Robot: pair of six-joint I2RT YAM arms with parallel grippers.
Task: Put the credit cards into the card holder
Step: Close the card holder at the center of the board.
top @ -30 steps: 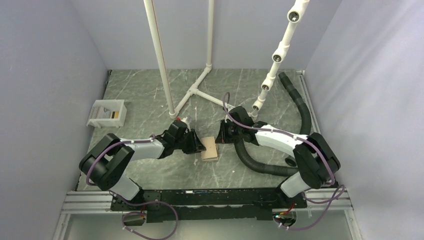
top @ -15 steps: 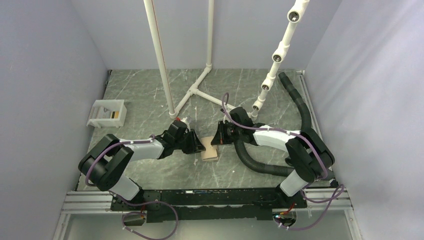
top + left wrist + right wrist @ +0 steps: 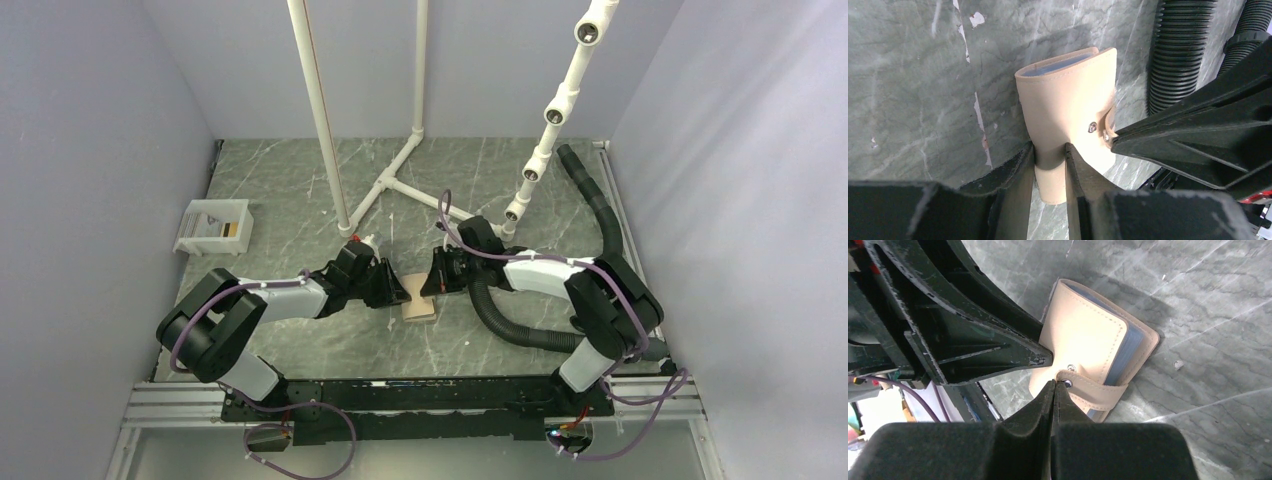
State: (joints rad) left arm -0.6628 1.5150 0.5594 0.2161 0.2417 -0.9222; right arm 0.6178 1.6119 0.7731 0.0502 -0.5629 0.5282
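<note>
At mid-table, the left gripper [image 3: 1050,152] pinches the card holder [image 3: 1068,95]; the right gripper [image 3: 1053,386] (jaws closed) noses its tab [image 3: 1095,390], and pushing hard could twist the card holder loose.

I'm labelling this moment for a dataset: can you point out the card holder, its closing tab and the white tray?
card holder [image 3: 1068,100], left wrist view, on its tan outer face.
closing tab [image 3: 1093,392], right wrist view, middle of the strap.
white tray [image 3: 185,226], top external view, on its left wall.

A black hose [image 3: 505,325] lies just right of the card holder [image 3: 420,302].
</note>
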